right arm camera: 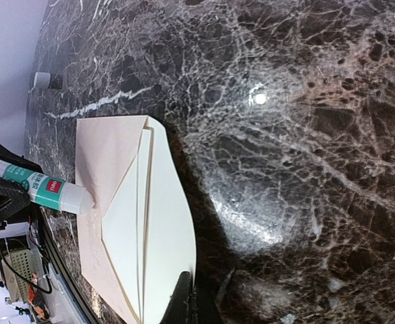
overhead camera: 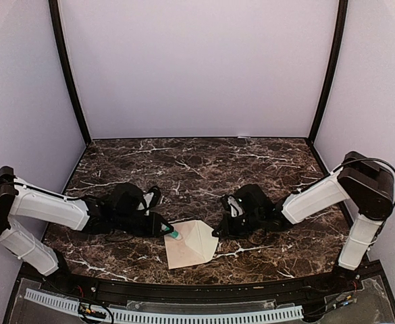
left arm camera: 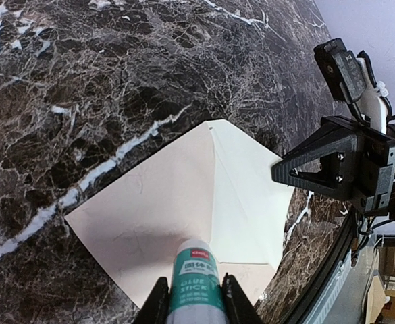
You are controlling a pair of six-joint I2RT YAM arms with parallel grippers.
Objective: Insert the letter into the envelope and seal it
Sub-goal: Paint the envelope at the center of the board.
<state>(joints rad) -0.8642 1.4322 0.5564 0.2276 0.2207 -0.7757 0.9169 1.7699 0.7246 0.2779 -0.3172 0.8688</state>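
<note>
The envelope (overhead camera: 187, 248) (left arm camera: 150, 209) (right arm camera: 113, 152) lies flat on the worktop (overhead camera: 204, 162), near the front edge and about midway between the two arms. It sits only slightly turned. Its left part is a tan-pink panel, and its right part is a paler cream triangular panel (left arm camera: 244, 196) bounded by a straight fold line. In the right wrist view several thin paper edges lie stacked along that fold, and I cannot tell which sheet is which.

A glue stick (overhead camera: 173, 235) (left arm camera: 196, 280) (right arm camera: 42, 191), white with a teal label, lies tilted with its white tip on the tan panel just beside the fold. The left hand (overhead camera: 163, 228) (left arm camera: 194, 297) reaches in from the left and pinches the glue stick, one dark finger on each side of the label.

The right hand (overhead camera: 217, 231) (left arm camera: 278, 172) (right arm camera: 187, 297) comes in from the right with its fingers pressed together and pinches the edge of the paper. Its tips are at the right corner of the envelope, on the cream panel's edge.

A small pale cap-like thing (right arm camera: 42, 79) stands on the worktop well apart from the envelope; it shows only in the right wrist view. The worktop is dark brown marble with white veins, and pale lilac walls (overhead camera: 197, 67) stand behind and to the sides.
</note>
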